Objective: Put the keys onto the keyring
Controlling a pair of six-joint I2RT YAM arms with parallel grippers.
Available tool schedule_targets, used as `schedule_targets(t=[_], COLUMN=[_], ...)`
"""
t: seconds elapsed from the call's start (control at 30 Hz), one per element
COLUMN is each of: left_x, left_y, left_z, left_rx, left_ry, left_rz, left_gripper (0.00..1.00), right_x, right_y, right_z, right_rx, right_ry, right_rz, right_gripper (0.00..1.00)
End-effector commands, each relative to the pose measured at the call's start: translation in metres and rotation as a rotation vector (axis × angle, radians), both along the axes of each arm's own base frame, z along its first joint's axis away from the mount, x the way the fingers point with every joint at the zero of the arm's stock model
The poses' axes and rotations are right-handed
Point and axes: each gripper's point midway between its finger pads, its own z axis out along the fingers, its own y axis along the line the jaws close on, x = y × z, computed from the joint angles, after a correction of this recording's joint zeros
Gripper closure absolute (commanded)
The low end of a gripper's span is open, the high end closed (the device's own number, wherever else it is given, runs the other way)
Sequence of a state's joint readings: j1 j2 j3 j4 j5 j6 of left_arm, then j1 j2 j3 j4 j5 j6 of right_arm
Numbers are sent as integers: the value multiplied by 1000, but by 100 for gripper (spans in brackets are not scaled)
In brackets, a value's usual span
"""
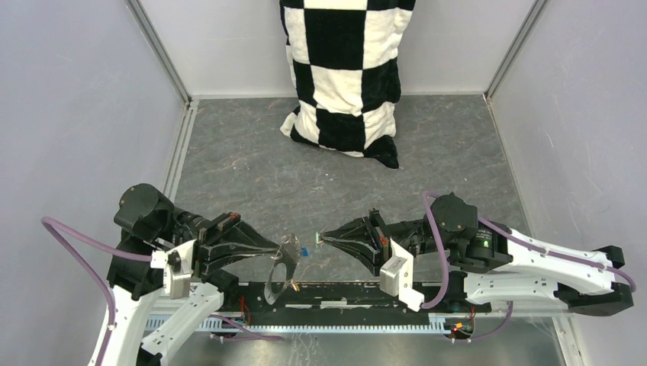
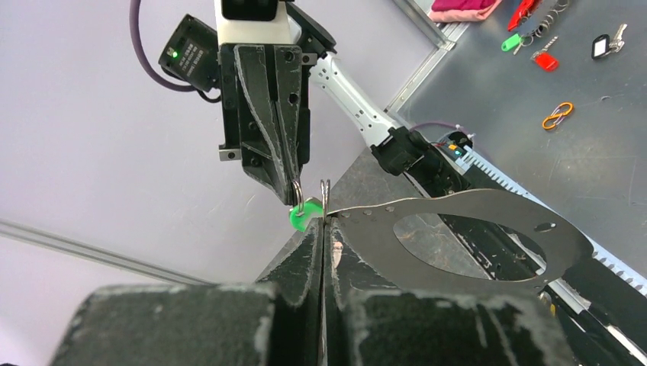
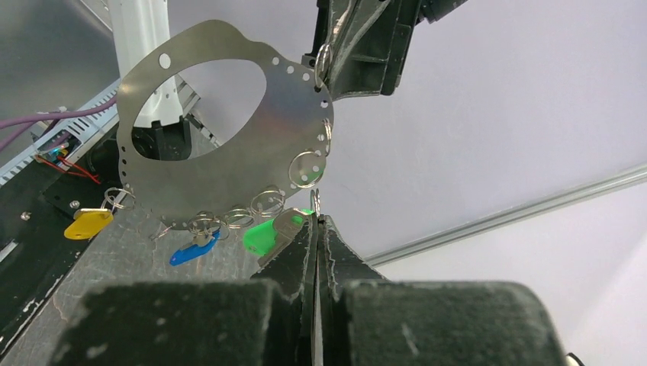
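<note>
**Q:** Top external view?
**A:** Shows the left claw [image 1: 281, 245] and the right claw [image 1: 323, 235] tip toward tip, near but apart. Shows the left one closed on the keyring [image 1: 284, 268], a thin grey metal plate hanging at a slant just below its tips. Places the blue key [image 1: 304, 250] between the two claws, slightly lower. Too small here to judge the right claw's grip. Sets the checkered cloth [image 1: 343, 76] well beyond both.

**Q:** Left wrist view?
**A:** Shows the left claw [image 2: 325, 227] pressed together on the rim of the keyring [image 2: 488, 213], which runs off to the right of the tips, flat, with one large oval cutout. Places the right claw [image 2: 293, 194] just ahead, pointing down, pinched on a split ring [image 2: 296, 189]. Hangs the green key [image 2: 302, 217] from that ring, just beside the left claw's tips.

**Q:** Right wrist view?
**A:** Shows the right claw [image 3: 317, 223] closed, with the split ring [image 3: 314, 200] standing out between its fingertips and the green key [image 3: 262, 235] touching their left side. Places the keyring [image 3: 252, 152] up and left, face-on, with the blue key [image 3: 191, 252] and yellow key [image 3: 87, 225] hanging on rings along its lower edge. Sets the left claw [image 3: 328, 75] above, clamped on the plate's edge. Cannot tell whether the pinched ring passes through the plate.
</note>
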State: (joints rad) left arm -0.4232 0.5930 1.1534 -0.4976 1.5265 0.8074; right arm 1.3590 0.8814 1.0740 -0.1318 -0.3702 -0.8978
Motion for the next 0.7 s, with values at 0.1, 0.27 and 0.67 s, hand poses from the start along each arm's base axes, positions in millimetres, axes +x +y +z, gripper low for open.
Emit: schedule_targets(t=[0.1, 0.27, 0.67], left_x=[-17, -13, -5], left_y=[5, 3, -1], left_z=[11, 4, -17], left_rx=[5, 12, 119], left_ry=[-9, 12, 256], left_rz=[-89, -77, -89], left_gripper=[98, 98, 98], right_x=[-14, -22, 15], right_y=[5, 6, 19], right_z=[20, 34, 24], right_rx=[68, 104, 41], right_ry=[-1, 5, -109], right_rz=[88, 134, -53], right_gripper=[100, 100, 100])
